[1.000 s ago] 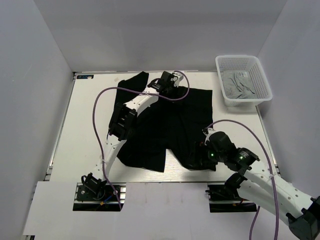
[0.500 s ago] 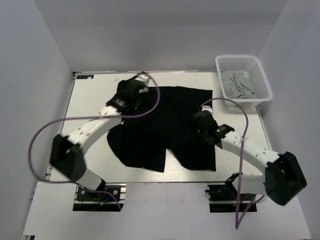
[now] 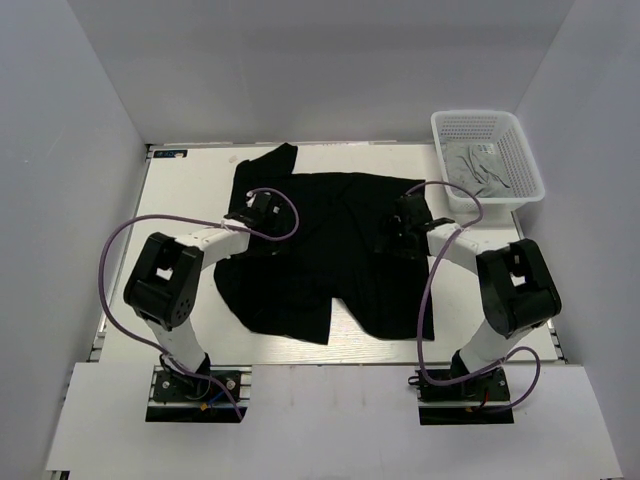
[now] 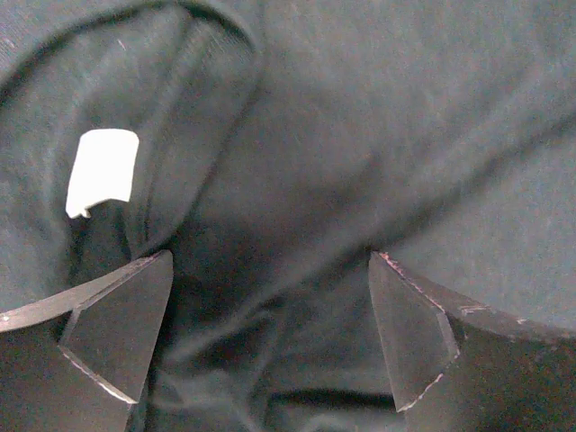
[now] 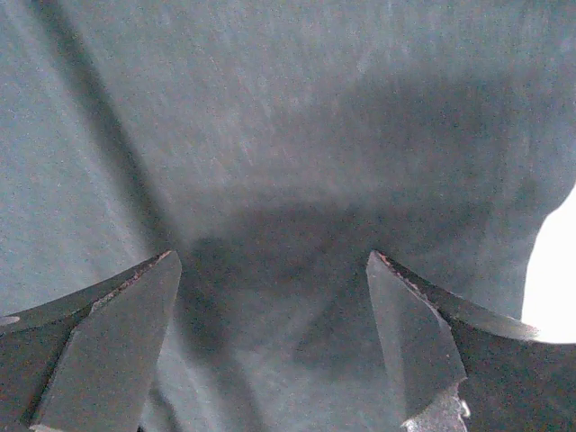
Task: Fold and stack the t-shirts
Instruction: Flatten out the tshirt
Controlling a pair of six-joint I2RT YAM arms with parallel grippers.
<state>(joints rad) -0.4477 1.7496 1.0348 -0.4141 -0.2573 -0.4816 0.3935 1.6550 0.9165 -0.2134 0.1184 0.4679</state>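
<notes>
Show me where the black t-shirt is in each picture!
Top external: black t-shirt spread across the middle.
Left wrist: fills the picture; collar with white label upper left.
Right wrist: fills nearly everything.
Shared landmark: the white table, around the shirt from above, a bright sliver at the right wrist picture's right edge.

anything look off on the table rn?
Black t-shirt lies askew, not flat: a wedge of bare table cuts into its near edge, and a sleeve juts toward the far left. Grey t-shirt sits crumpled in the basket. Nothing damaged.
</notes>
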